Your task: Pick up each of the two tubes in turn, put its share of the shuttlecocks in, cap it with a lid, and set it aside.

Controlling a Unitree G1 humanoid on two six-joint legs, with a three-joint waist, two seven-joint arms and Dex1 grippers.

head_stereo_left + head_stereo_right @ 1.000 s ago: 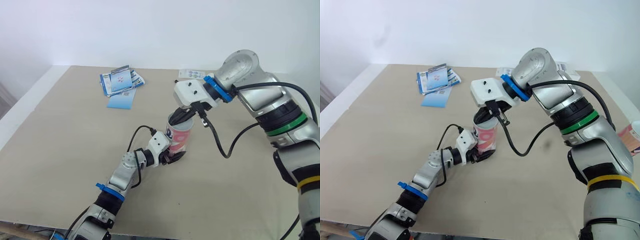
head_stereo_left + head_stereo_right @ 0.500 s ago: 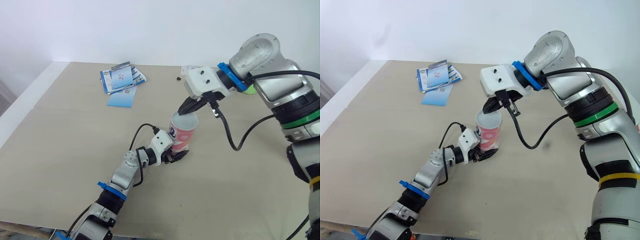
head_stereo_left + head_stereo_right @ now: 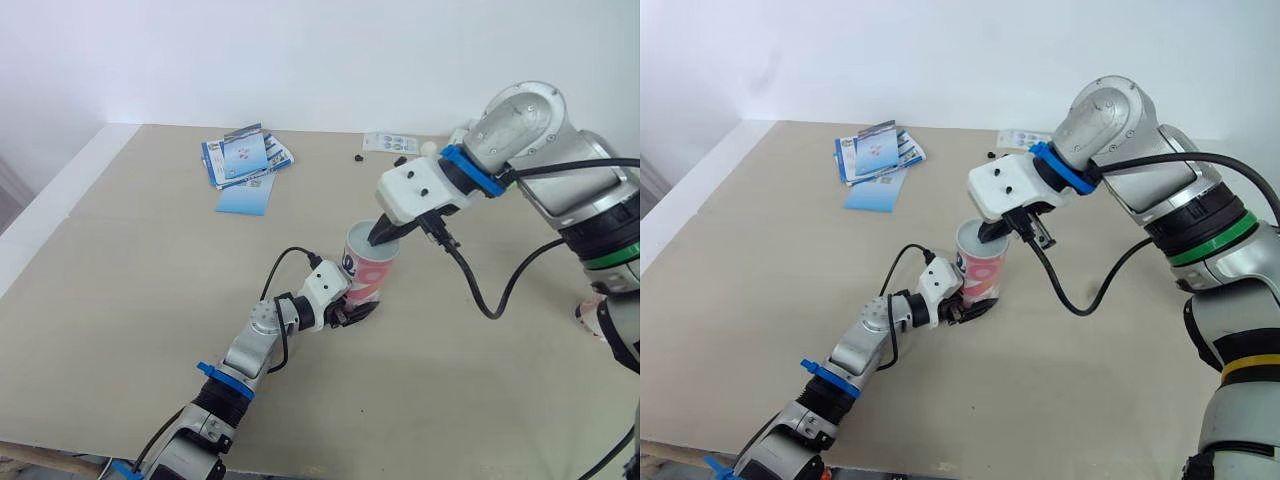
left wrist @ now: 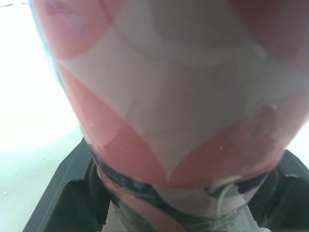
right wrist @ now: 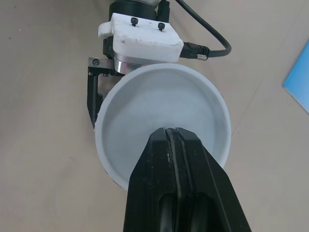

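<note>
across most of the frame, beige tabletop (image 3: 120, 300), pale strip along its left edge, plain white wall behind. upper left: fanned blue booklets (image 3: 243, 158), light blue sheet (image 3: 243, 200) just below them. at the far edge, small printed card (image 3: 390, 143), tiny black bits (image 3: 358, 157) beside it. centre: pink-and-white tube (image 3: 368, 272), roughly upright, mouth open, left gripper (image 3: 350, 312) clamped round its lower part from the lower left. right gripper (image 3: 383, 232) reaching in from the right, fingers (image 5: 178, 183) pressed together, tips at the tube's rim over the open mouth. against a second ago: tips then deeper inside the mouth, right arm nearer the middle; half a second ago lifted just clear above the rim; now down at the rim again, arm further right. tube and left grip as before.
</note>
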